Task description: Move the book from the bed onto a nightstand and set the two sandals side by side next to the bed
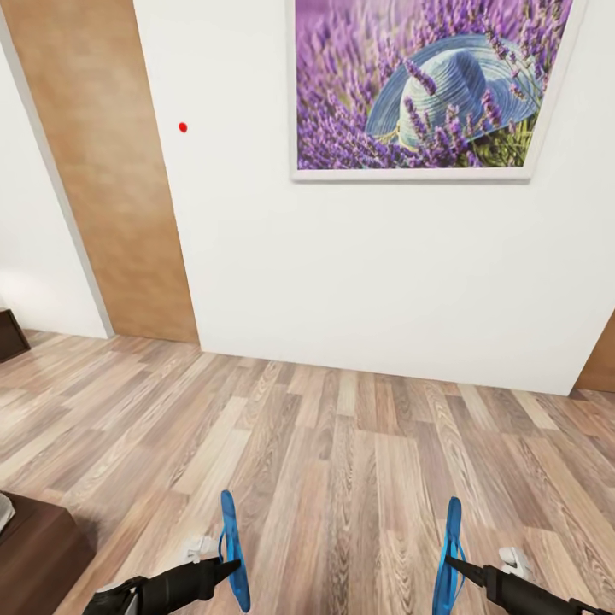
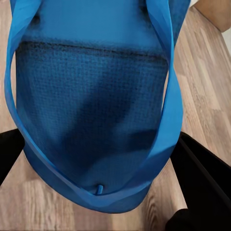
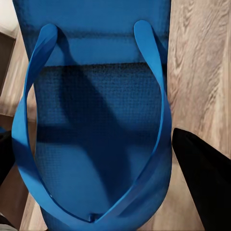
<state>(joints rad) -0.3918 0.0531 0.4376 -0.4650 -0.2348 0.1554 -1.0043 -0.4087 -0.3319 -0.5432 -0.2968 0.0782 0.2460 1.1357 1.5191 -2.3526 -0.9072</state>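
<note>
While the head camera looks down at a brown wood-plank floor [image 1: 342, 444] and a plain white wall [image 1: 359, 273], both arms reach forward low in its view, each carrying a flat bright blue sandal on edge. The left gripper [image 1: 229, 568] has its black fingers closed on the left blue sandal [image 1: 232, 551], which stands upright above the floor, thin sole edge toward the camera. The right gripper [image 1: 454, 565] is likewise clamped on the right blue sandal [image 1: 448, 559], also upright and clear of the planks. The two sandals are well apart. From the left wrist, the textured footbed and looping strap [image 2: 91, 110] sit between dark fingers [image 2: 202, 187]; the right wrist gives the same close look [image 3: 96, 134]. A white-framed picture of lavender and a blue hat [image 1: 418, 85] hangs on the wall. A dark brown wooden bed frame corner [image 1: 34, 555] shows at the lower left.
</note>
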